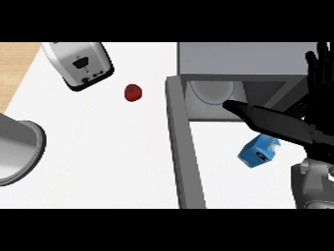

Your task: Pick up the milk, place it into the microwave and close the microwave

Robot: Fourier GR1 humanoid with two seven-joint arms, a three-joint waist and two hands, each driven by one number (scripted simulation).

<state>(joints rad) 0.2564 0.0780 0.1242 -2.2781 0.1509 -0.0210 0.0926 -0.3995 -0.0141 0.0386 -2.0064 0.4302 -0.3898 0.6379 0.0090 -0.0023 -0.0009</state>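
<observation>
The milk (258, 151) is a small blue carton, tilted, on the white counter just in front of the open microwave (242, 59). Inside the microwave's cavity shows a white round plate (211, 90). Its grey door (180, 147) stands swung open, running down the picture left of the milk. My right hand (321, 112) is at the right edge, open, fingers straight and pointing up over the microwave, thumb stretched left above the carton. It does not hold the milk. My left hand just shows at the left edge, over the pot.
A silver toaster (79, 63) stands at the back left, a small red fruit (132, 92) beside it. A large grey pot (10, 152) sits at the left edge. Bare white counter (104, 157) lies between pot and door.
</observation>
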